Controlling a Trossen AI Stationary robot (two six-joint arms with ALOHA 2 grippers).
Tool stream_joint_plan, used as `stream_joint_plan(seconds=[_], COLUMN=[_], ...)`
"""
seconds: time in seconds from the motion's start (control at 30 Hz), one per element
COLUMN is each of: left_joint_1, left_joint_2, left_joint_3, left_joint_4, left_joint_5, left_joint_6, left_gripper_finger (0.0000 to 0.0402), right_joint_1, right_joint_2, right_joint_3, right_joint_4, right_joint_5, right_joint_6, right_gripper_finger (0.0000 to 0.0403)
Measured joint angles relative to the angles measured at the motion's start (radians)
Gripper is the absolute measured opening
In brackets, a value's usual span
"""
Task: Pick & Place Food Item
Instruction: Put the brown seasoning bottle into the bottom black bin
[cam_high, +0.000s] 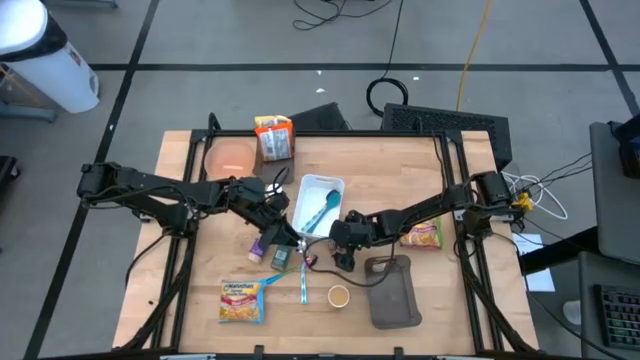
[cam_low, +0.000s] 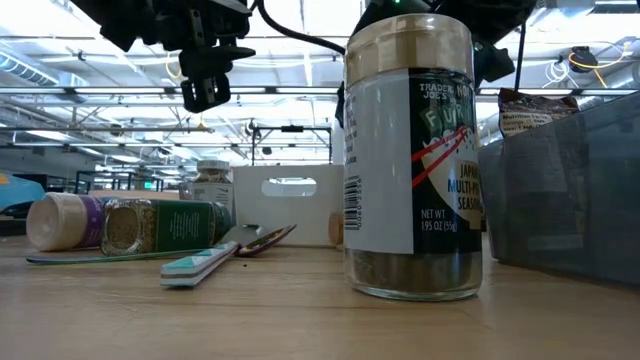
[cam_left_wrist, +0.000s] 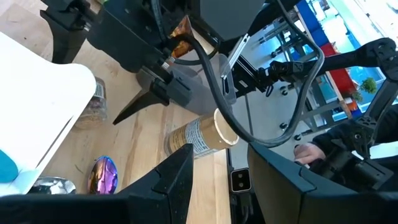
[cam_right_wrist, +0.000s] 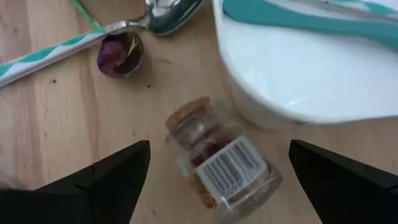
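The right gripper (cam_high: 337, 240) hangs with its fingers spread wide and holding nothing; straight under it, between the fingers in its wrist view, a small glass spice jar (cam_right_wrist: 221, 163) lies on its side on the wooden table (cam_high: 450, 290), its barcode label showing, just beside the white dish (cam_right_wrist: 311, 68). A teal utensil (cam_right_wrist: 298, 22) lies in that dish. Near the jar lies a spoon with a teal-and-white striped handle (cam_right_wrist: 134, 28). The left gripper (cam_high: 283, 232) is raised just beside the dish, fingers partly apart and empty. In the low view a big jar (cam_low: 412, 160) reads "TRADER JOE'S", "MULTI-PU… SEASON…" and "NET WT 1.95 OZ (55g)". Away from both grippers lies a yellow noodle packet (cam_high: 241, 300).
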Motion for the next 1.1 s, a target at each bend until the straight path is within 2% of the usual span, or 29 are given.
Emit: stream_joint_plan(seconds=[0.3, 0.67, 1.1], left_joint_1=[0.0, 0.0, 0.0], left_joint_2=[0.0, 0.0, 0.0], left_joint_3=[0.0, 0.0, 0.0], left_joint_4=[-0.001, -0.002, -0.003], left_joint_5=[0.0, 0.0, 0.0], left_joint_6=[-0.002, -0.005, -0.005], left_gripper_finger=[0.0159, 0.0159, 0.0159], right_joint_1=[0.0, 0.0, 0.0], right_joint_2=[0.0, 0.0, -0.003], right_joint_3=[0.0, 0.0, 0.001], right_joint_4=[-0.004, 0.0, -0.039], right_joint_5=[0.0, -0.025, -0.048], right_joint_6=[-0.065, -0.123, -0.148], right_gripper_finger=[0.0373, 0.0264, 0.0181])
